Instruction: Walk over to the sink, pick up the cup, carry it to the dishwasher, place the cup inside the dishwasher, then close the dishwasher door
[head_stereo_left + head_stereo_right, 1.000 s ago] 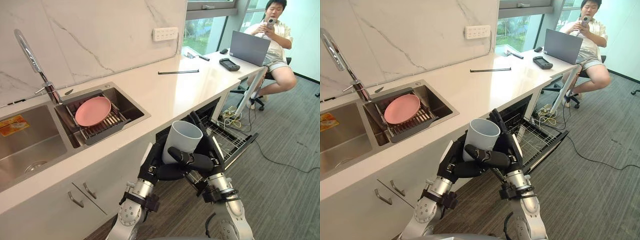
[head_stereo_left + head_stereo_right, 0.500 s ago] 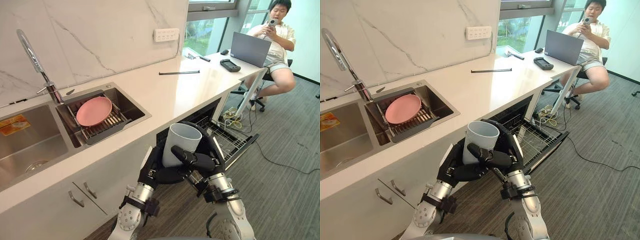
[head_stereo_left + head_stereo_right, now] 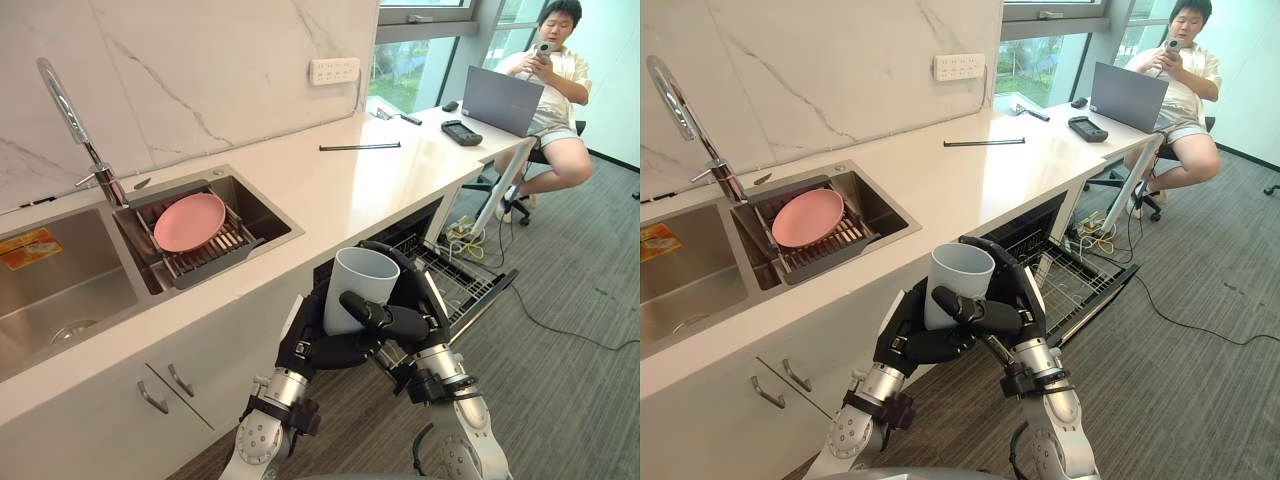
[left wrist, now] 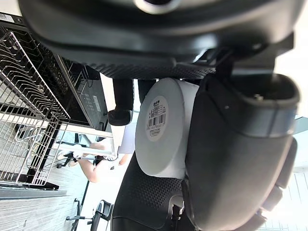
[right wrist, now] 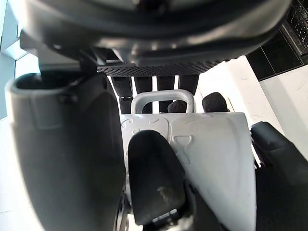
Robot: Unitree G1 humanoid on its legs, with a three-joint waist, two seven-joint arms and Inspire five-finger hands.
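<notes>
Curled tighter since a second ago: fingers of right hand, then standing straight behind cup, now hooked over its far rim; cup a touch lower in the picture, with the slight drift of the whole scene put down to the camera. Left eye view: cup upright, mouth up, clasped between both hands just off the counter edge; left hand wrapped round the near side, right thumb laid across the front wall. Open dishwasher just beyond and to the right, rack drawn out over lowered door. Right eye view: same two-handed clasp; sink well apart to the left, pink plate on the drainer beside it; person seated at the far end of the counter. Left wrist view: cup's flat base with a label, held against the palm, wire rack showing past it. Right wrist view: cup's pale wall and handle, dark fingers closed round the wall. Reads as follows: pickup done, carry under way with a firmer hold, rack near; placing inside and shutting of the door not yet done.
</notes>
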